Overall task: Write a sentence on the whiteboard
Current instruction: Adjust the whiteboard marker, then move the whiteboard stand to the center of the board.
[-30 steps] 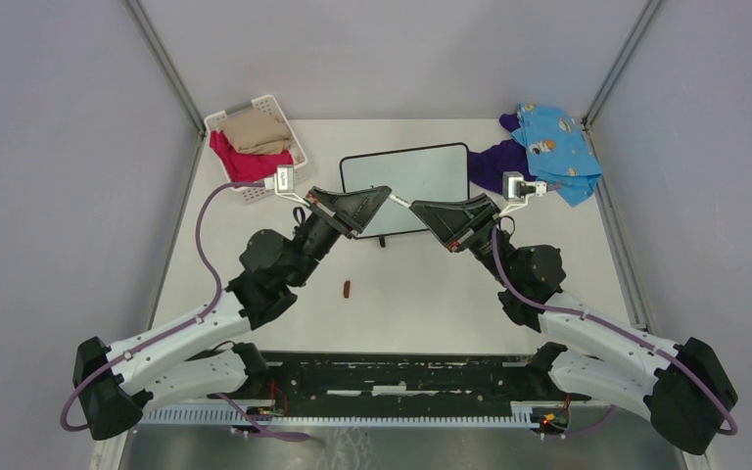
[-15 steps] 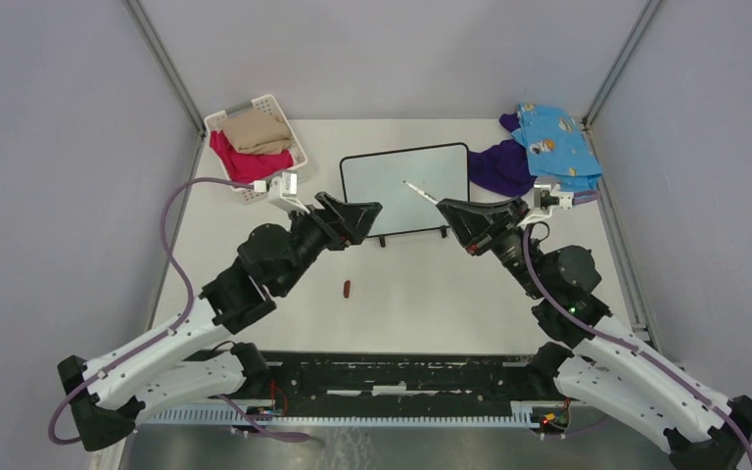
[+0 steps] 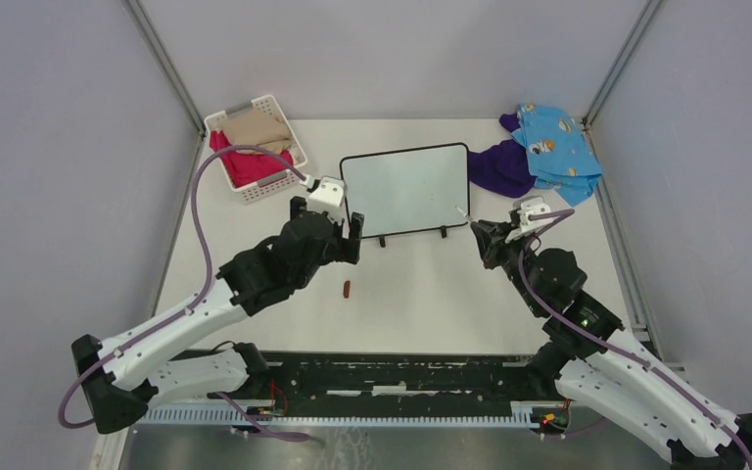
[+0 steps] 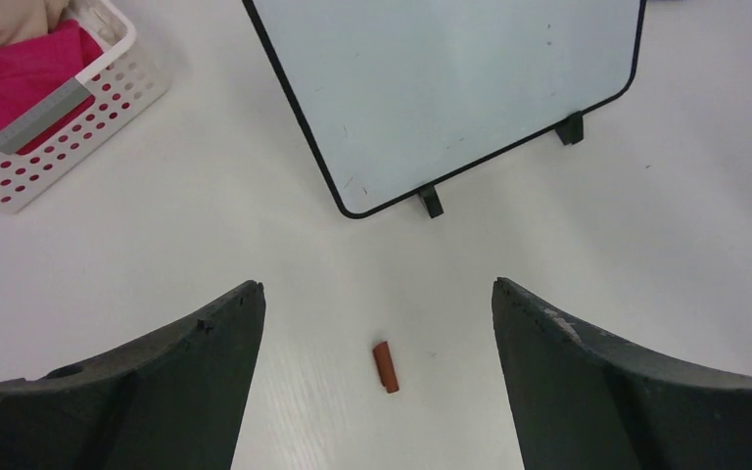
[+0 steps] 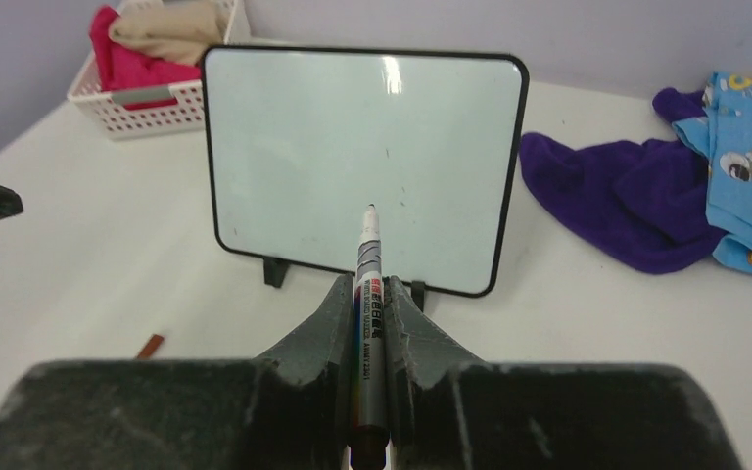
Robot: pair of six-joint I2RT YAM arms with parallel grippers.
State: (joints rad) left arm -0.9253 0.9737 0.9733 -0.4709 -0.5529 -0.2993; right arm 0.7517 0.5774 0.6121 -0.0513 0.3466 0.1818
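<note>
— Our right gripper (image 5: 372,290) pinches a marker (image 5: 368,245). Its nib points at the whiteboard (image 5: 304,147), and we cannot tell whether it touches.
— And our left gripper (image 4: 376,286)?
— Spread wide, facing down over a small red cap (image 4: 386,366). Both arms reach inward, elbows bent. The whiteboard stands propped on the table (image 3: 401,294) between our wrists.

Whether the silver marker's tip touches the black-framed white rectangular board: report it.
Cannot tell. In the right wrist view the tip of the silver marker overlaps the whiteboard, hiding any gap; the top view is too coarse.
</note>
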